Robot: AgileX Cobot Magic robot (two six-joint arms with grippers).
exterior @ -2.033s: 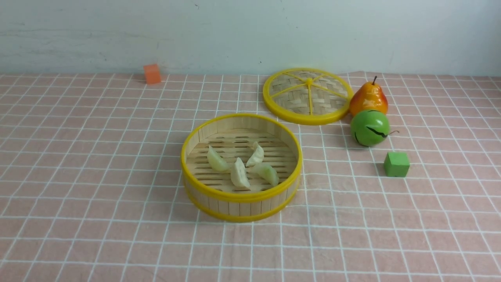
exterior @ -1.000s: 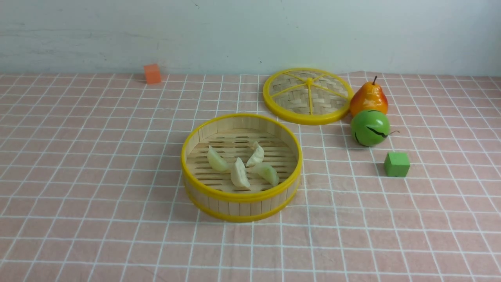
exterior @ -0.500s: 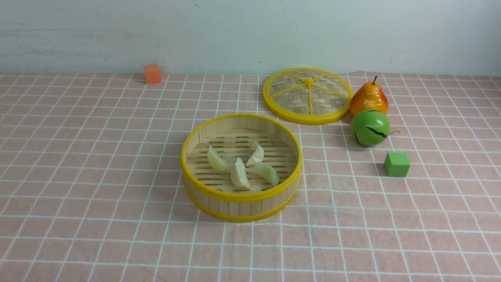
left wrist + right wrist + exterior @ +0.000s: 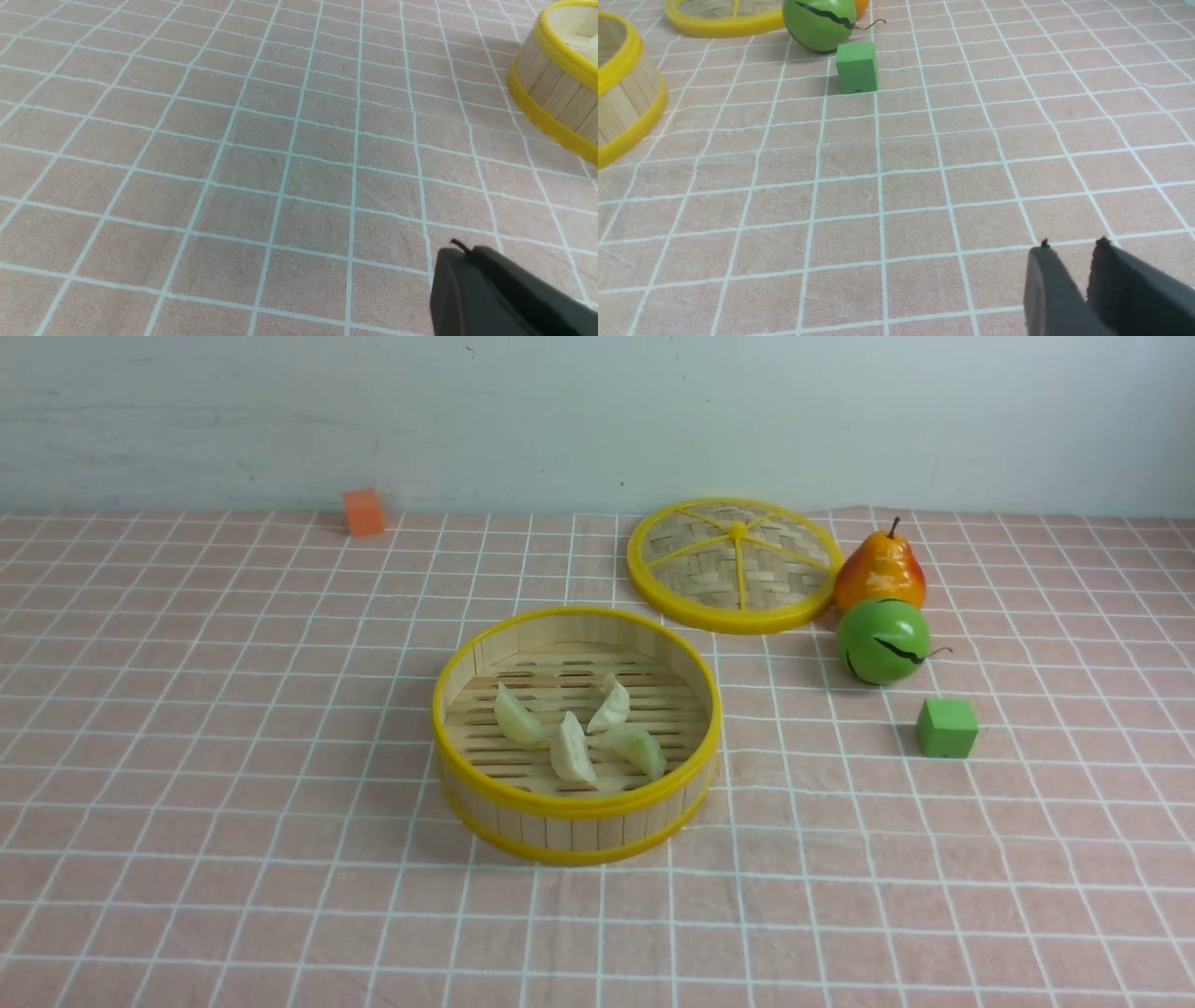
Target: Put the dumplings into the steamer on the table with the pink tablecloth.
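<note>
All 4 dumplings (image 4: 579, 728) lie inside the steamer (image 4: 574, 803) on the pink surface (image 4: 233, 709), so the task looks done. The left gripper (image 4: 460, 254) is closed and empty; the right gripper (image 4: 1071, 252) is narrowly parted, holding nothing.

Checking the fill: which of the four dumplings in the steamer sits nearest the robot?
The pale cream dumpling in the middle, lowest in the front view. The other three lie farther back, fanned around it inside the steamer.
</note>
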